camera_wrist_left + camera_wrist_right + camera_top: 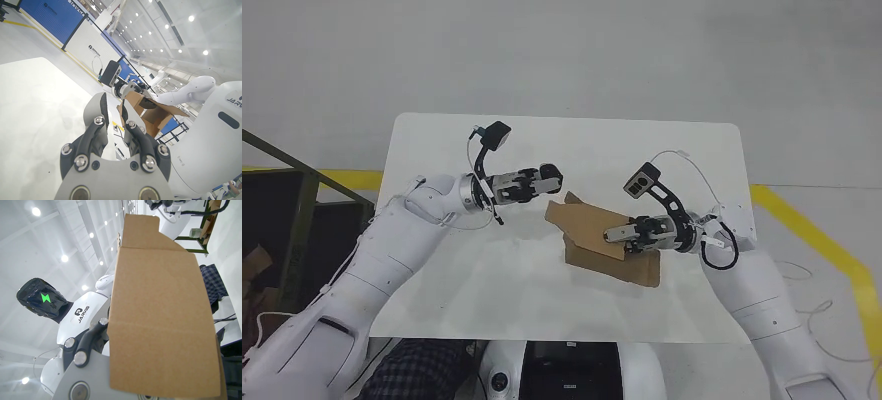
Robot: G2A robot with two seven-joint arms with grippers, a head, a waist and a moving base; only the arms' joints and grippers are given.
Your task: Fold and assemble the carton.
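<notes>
A brown cardboard carton [594, 238], partly unfolded with flaps sticking out, is held up over the middle of the white table [442, 290]. My right gripper [619, 235] is shut on its right-hand panel; in the right wrist view that panel [160, 317] covers the fingers. My left gripper [554, 180] hovers just left of and behind the carton's upper flap, apart from it. In the left wrist view its fingers [113, 106] stand open with nothing between them. Beyond them is the carton [151, 115], held up off the table by the right gripper [130, 88].
A dark green frame with cardboard scraps [272, 215] stands on the floor left of the table. Yellow floor tape [802, 215] runs on the right. A person in plaid clothing [422, 372] is at the table's near edge.
</notes>
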